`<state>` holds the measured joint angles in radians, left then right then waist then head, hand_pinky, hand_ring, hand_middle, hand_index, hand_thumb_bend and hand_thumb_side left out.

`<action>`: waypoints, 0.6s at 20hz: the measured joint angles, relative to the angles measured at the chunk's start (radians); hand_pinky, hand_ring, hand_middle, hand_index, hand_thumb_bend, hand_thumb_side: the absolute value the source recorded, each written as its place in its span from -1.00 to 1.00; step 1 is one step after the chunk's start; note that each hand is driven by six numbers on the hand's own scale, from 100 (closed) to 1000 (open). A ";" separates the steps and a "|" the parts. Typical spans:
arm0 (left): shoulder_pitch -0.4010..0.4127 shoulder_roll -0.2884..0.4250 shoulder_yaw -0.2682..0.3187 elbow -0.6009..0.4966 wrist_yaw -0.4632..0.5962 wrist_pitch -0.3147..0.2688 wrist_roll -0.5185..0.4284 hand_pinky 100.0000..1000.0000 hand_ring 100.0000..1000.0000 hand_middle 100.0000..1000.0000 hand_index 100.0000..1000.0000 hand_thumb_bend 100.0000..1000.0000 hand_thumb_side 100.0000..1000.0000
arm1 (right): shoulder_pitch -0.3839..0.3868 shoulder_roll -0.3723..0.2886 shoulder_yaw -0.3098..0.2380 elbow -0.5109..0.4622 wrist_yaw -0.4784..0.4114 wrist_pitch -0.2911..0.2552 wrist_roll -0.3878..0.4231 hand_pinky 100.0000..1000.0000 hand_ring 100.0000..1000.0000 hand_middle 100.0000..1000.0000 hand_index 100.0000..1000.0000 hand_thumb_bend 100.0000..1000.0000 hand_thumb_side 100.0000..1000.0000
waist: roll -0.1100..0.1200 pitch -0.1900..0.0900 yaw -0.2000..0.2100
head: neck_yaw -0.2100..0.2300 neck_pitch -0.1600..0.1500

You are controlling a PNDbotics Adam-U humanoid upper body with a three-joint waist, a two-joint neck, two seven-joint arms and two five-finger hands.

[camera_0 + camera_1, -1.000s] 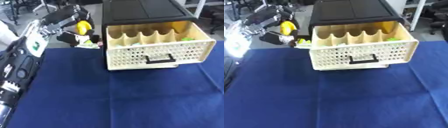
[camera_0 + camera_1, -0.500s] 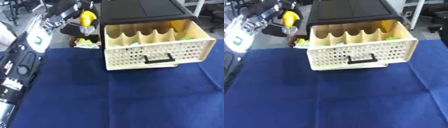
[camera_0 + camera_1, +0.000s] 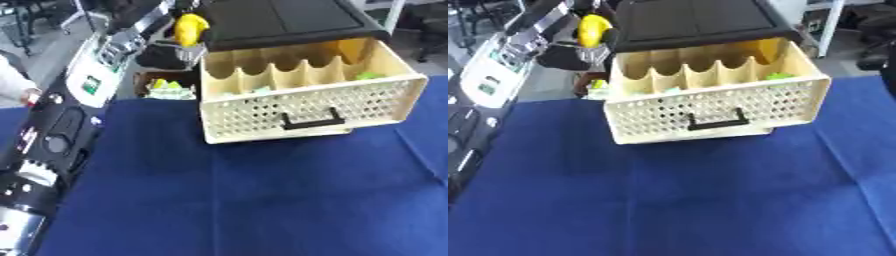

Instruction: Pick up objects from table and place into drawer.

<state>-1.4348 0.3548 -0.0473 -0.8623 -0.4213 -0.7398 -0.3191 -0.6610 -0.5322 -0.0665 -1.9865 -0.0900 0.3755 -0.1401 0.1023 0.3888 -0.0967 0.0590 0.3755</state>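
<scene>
The left arm (image 3: 61, 130) is showing black panels, silver joints, a white plate with a green mark.

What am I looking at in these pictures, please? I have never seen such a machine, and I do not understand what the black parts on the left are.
Both pictures come from two camera eyes in a humanoid robot's head, looking down at a table under a blue cloth. The black and silver parts on the left are the robot's left arm, reaching away towards the back. Its left hand seems to carry a yellow object, though blur hides the fingers. Ahead stands a black cabinet with its cream drawer pulled open; inside are dividers and something green. The right hand does not show.
</scene>
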 measured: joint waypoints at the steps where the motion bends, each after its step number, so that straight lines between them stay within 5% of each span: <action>1: 0.000 0.000 0.000 0.000 0.015 -0.003 -0.008 -1.00 -0.54 -0.36 0.10 -1.00 -0.43 | 0.000 0.000 0.000 0.000 0.000 0.001 0.001 0.41 -1.00 -0.89 0.31 -1.00 1.00 | 0.001 0.001 -0.001 | 0.001 -0.001; 9: 0.000 -0.001 0.000 0.007 0.036 -0.026 -0.022 -1.00 -0.31 -0.19 0.25 -1.00 -0.60 | 0.001 0.005 0.000 0.000 0.000 0.004 0.007 0.42 -1.00 -0.90 0.31 -1.00 1.00 | 0.005 0.005 -0.005 | 0.005 -0.008; 12: 0.000 -0.004 -0.006 0.013 0.026 -0.028 -0.020 -0.77 -0.13 -0.06 0.41 -1.00 -0.50 | 0.002 0.009 0.000 0.000 0.000 0.004 0.008 0.42 -1.00 -0.90 0.31 -1.00 1.00 | 0.005 0.005 -0.005 | 0.005 -0.008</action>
<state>-1.4349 0.3510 -0.0535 -0.8489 -0.3955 -0.7682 -0.3390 -0.6592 -0.5234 -0.0667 -1.9865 -0.0902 0.3798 -0.1325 0.1077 0.3936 -0.1020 0.0642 0.3677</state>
